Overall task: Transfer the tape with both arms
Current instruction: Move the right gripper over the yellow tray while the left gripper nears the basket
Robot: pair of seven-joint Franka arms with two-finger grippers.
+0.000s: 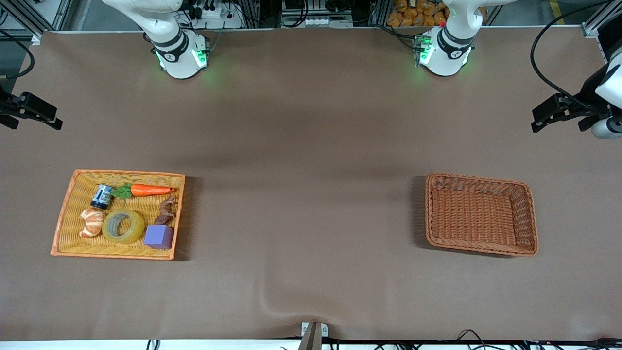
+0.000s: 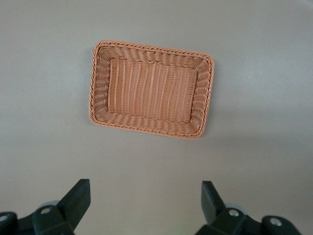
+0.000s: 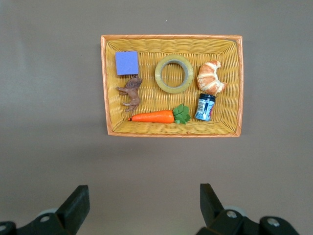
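The tape [image 1: 123, 226] [image 3: 174, 73], a yellowish ring with a grey core, lies flat in the yellow wicker tray [image 1: 65, 218] [image 3: 111, 98] at the right arm's end of the table. It rests between a croissant [image 1: 91, 222] and a purple block [image 1: 158, 236]. My right gripper [image 1: 48, 119] [image 3: 144, 188] hangs open and holds nothing, high over bare table beside the tray. My left gripper [image 1: 539, 119] [image 2: 145, 185] is also open and holds nothing, high over bare table beside the brown basket [image 1: 527, 218] [image 2: 100, 83]. Both arms wait.
The tray also holds a carrot [image 1: 150, 190], a small blue can [image 1: 101, 196] and a brown animal figure [image 1: 166, 211]. The brown basket at the left arm's end has nothing in it. The brown cloth has a fold [image 1: 272, 304] near the front edge.
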